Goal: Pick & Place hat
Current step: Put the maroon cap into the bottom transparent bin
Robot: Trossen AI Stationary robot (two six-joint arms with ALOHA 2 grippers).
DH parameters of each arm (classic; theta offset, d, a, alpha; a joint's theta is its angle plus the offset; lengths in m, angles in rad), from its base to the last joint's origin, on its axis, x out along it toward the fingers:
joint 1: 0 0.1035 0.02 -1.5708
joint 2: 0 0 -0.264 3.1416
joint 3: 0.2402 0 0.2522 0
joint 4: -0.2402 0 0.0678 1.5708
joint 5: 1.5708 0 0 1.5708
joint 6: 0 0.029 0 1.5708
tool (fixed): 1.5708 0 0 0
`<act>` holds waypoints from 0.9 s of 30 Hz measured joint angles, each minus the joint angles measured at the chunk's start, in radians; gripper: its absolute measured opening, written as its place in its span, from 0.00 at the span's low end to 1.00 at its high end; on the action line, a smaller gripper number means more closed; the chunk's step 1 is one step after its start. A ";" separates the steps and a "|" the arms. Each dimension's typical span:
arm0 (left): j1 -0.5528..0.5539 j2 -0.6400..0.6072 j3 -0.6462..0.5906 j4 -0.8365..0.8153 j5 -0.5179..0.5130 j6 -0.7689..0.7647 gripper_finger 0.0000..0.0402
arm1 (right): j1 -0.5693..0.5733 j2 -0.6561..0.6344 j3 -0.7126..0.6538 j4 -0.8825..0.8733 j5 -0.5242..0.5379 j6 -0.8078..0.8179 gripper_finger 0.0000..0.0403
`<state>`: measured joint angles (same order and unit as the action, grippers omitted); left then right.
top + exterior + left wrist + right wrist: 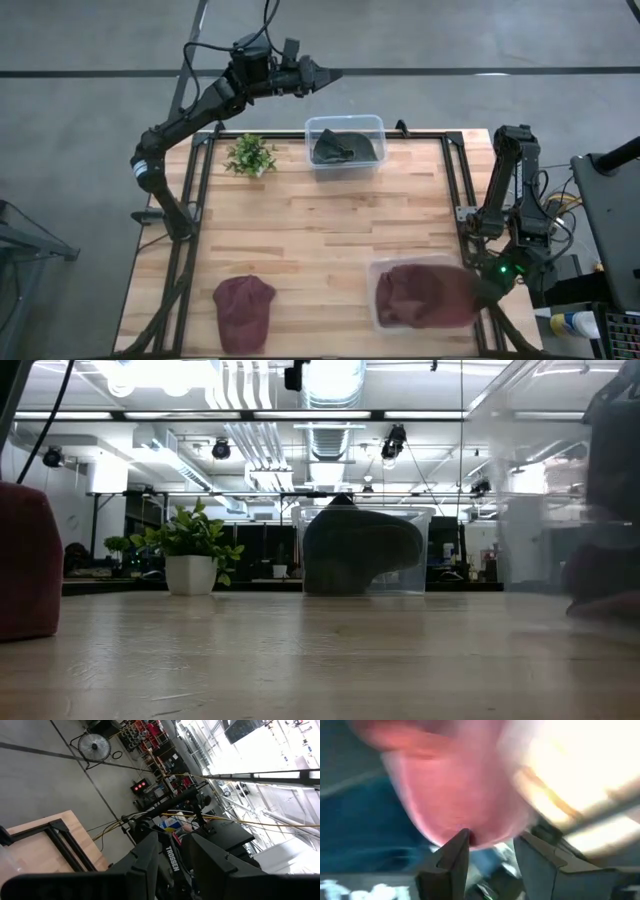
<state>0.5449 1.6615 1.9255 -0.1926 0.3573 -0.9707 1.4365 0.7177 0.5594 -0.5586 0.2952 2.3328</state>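
A maroon hat (428,296) lies in a clear bin (378,300) at the table's near right. My right gripper (484,290) is at that bin's right edge, low, and is open. In the right wrist view the hat (460,785) fills the picture just ahead of the fingertips (492,842). A second maroon hat (243,310) rests on the table at the near left, also in the low view (25,560). My left gripper (330,74) is open and empty, raised beyond the table's far edge. My right gripper's fingers point toward the table's left, at the maroon hat's right-hand edge (470,839). That edge reaches one fingertip (462,836). The picture is blurred, and I cannot tell whether the finger touches the hat. The hat lies in the bin.
A clear bin (372,122) with a dark green hat (338,148) stands at the far middle, also in the low view (365,550). A small potted plant (250,156) stands to its left. Bare wood lies across the table's middle.
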 joint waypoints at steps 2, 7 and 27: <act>0.000 0.000 0.000 0.001 0.000 0.000 0.26 | 0.001 0.010 0.000 -0.010 -0.020 -0.002 0.36; 0.000 0.000 0.000 0.001 0.000 0.000 0.26 | 0.000 0.005 0.001 0.164 0.346 -0.250 0.36; 0.000 0.000 0.000 0.000 0.121 0.000 0.26 | -0.004 -0.022 0.008 0.402 0.772 -0.548 0.36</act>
<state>0.5446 1.6615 1.9255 -0.1922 0.4781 -0.9709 1.4321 0.6953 0.5678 -0.1567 1.0676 1.7853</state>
